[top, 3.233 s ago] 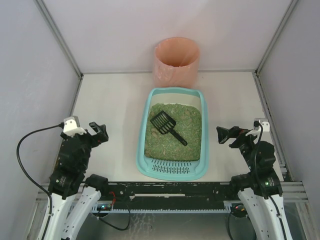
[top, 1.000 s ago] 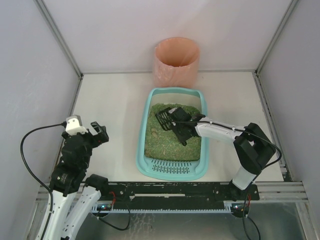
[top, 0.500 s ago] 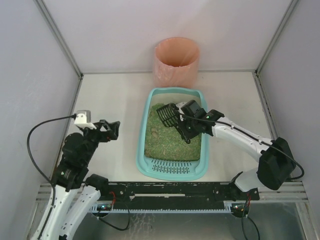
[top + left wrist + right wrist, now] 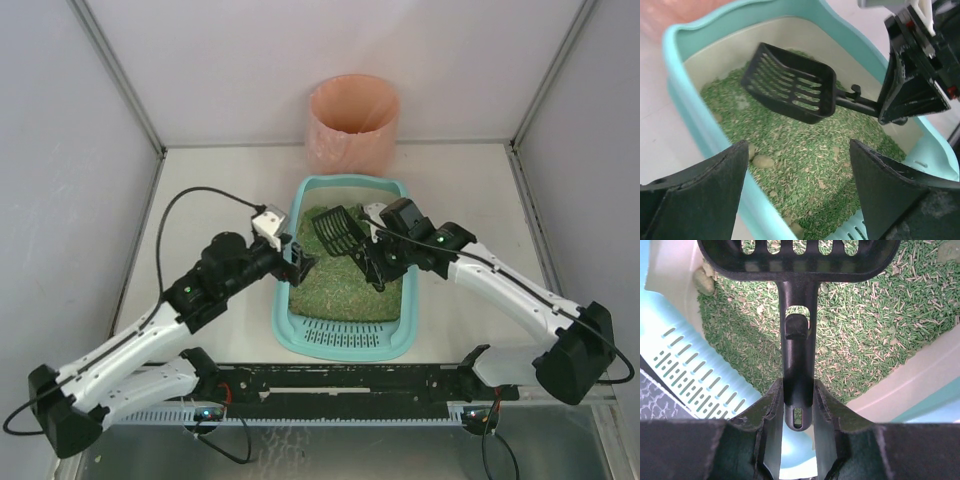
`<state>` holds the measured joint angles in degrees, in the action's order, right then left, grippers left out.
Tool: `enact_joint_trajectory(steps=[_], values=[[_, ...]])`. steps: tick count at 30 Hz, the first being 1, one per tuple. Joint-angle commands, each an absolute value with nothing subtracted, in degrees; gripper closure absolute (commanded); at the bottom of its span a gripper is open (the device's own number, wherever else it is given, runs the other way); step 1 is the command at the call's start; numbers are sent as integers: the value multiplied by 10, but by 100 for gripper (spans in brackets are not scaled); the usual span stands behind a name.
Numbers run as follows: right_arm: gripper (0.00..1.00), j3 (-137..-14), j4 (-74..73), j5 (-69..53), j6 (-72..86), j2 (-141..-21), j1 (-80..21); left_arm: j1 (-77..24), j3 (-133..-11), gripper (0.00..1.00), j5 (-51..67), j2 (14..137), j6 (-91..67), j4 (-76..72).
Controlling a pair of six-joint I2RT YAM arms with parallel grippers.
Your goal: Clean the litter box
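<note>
White tabletop (image 4: 220, 190) underneath; my right gripper (image 4: 799, 410) pinches the scoop (image 4: 799, 295) handle, head pointing ahead and to the left over the litter box (image 4: 695, 365). Clumps (image 4: 704, 281) lie beyond, left of the head, nearest my spread left gripper (image 4: 799, 165).

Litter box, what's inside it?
The litter box holds green-brown granules, a few pale lumps by one wall, and a black slotted scoop that the right gripper holds over them. The scoop covers the litter beneath it, and anything buried is hidden.
</note>
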<state>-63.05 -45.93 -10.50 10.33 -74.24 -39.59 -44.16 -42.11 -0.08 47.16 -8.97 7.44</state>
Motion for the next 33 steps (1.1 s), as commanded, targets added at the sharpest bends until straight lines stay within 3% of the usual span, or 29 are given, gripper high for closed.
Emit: enact_joint_trajectory(steps=[1, 9, 33], values=[[97, -632, -456, -126, 110, -710, -390, -468, -490, 15, 84, 532, -26, 4], [98, -614, -450, -136, 120, -702, -389, -503, -548, 22, 146, 637, 18, 20], [100, -613, -427, -146, 125, -663, -389, -516, -564, 45, 129, 746, 38, 34]])
